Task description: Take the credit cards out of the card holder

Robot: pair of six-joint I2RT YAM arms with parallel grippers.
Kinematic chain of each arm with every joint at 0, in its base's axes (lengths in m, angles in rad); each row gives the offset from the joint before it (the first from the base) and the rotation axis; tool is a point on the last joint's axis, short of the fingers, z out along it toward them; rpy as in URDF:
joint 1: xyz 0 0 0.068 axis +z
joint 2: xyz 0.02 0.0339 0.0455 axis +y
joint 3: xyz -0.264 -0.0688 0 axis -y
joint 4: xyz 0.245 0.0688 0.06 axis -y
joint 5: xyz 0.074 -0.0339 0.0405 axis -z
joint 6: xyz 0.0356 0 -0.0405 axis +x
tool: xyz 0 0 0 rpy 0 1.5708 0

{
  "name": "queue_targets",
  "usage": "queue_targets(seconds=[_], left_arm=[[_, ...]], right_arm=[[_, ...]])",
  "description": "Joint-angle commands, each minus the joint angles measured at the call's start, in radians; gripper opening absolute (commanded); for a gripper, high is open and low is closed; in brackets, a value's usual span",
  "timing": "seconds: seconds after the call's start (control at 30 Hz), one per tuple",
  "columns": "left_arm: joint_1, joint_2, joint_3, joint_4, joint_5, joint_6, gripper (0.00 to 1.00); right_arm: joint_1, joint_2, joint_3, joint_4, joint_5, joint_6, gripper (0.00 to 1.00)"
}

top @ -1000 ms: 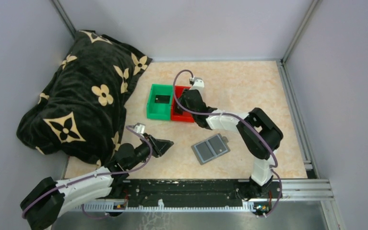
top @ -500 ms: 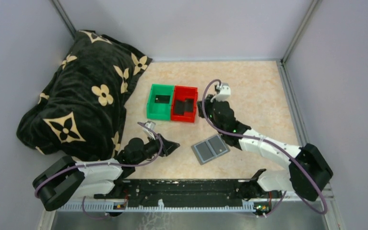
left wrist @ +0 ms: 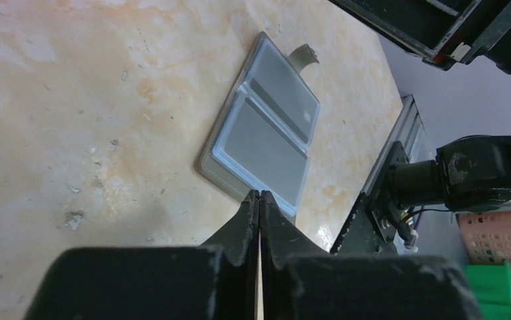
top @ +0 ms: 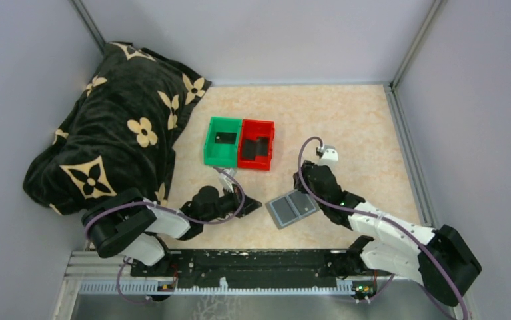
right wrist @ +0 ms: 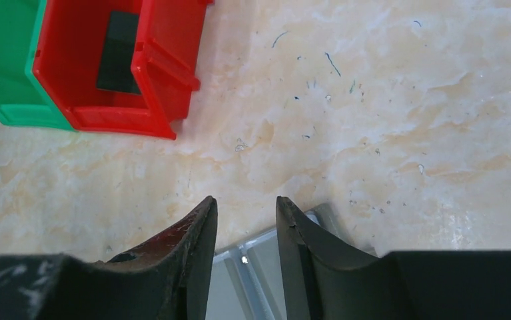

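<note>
Quick note from the remote station. The card holder (top: 292, 209) was lying open and flat on the table (top: 346, 127), between the two arms and nearer to me than the bins. Both slotted grey panels faced up, and a little tab stuck out at one end. I couldn't tell from any feed whether anything was left in the slots.

The left pincer (top: 251, 203) was squeezed right down, fingers pressed together with nothing between them that I could see. On the left wrist cam its tips (left wrist: 259, 200) lined up with the near edge of the card holder (left wrist: 266, 130). I couldn't make out whether they actually touched it.

The right pincer (top: 304, 185) had a clear gap between its fingers and was holding nothing. It hung over the far end of the card holder. On the right wrist cam a corner of the card holder (right wrist: 252, 267) showed in that gap.

Two dark credit cards (top: 256, 148) lay flat in the red bin (top: 270, 143), and one showed up on the right wrist cam too (right wrist: 119, 60). A third credit card (top: 224, 138) sat in the green bin (top: 207, 150), which stood touching the red one on its left side.

A black blanket (top: 106, 133) with tan flowers was heaped on the far left of the table.
</note>
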Motion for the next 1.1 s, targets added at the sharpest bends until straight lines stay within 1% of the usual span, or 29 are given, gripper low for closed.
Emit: queue_targets(seconds=[0.0,0.07,0.1,0.2,0.27,0.33,0.4,0.5,0.6,0.7,0.77,0.83,0.93,1.07], left_arm=[[-0.024,0.057,0.029,0.076,0.028,-0.027,0.00],[-0.033,0.079,0.030,0.086,0.029,-0.039,0.00],[-0.039,0.087,0.032,0.087,0.029,-0.042,0.02],[-0.048,0.100,0.030,0.086,0.021,-0.053,0.18],[-0.051,0.097,0.029,0.085,0.021,-0.059,0.24],[-0.056,0.089,0.031,0.074,0.028,-0.065,0.27],[-0.069,0.090,0.038,0.057,0.022,-0.077,0.28],[-0.115,0.131,0.055,0.064,0.006,-0.095,0.28],[-0.147,0.207,0.061,0.145,0.007,-0.127,0.28],[-0.152,0.277,0.060,0.246,0.030,-0.166,0.28],[-0.152,0.301,0.062,0.281,0.041,-0.182,0.28],[-0.151,0.302,0.062,0.276,0.040,-0.185,0.27],[-0.152,0.271,0.053,0.237,0.018,-0.171,0.27],[-0.150,0.201,0.052,0.120,-0.033,-0.131,0.27]], right_arm=[[-0.008,-0.066,-0.024,-0.041,0.013,0.033,0.40],[-0.010,-0.079,-0.044,-0.063,0.033,0.059,0.39],[-0.019,-0.083,-0.058,-0.068,0.040,0.085,0.37],[-0.100,-0.086,-0.105,-0.050,-0.038,0.142,0.35],[-0.118,-0.092,-0.131,-0.056,-0.052,0.160,0.35],[-0.118,-0.102,-0.148,-0.075,-0.056,0.178,0.35],[-0.118,-0.124,-0.171,-0.082,-0.072,0.192,0.35],[-0.118,-0.164,-0.209,-0.089,-0.090,0.200,0.35],[-0.118,-0.194,-0.240,-0.101,-0.082,0.203,0.34],[-0.118,-0.202,-0.248,-0.125,-0.079,0.209,0.34],[-0.118,-0.206,-0.252,-0.143,-0.101,0.218,0.28],[-0.118,-0.221,-0.264,-0.148,-0.132,0.236,0.23],[-0.113,-0.267,-0.303,-0.143,-0.175,0.276,0.19],[-0.083,-0.350,-0.337,-0.189,-0.188,0.328,0.15]])
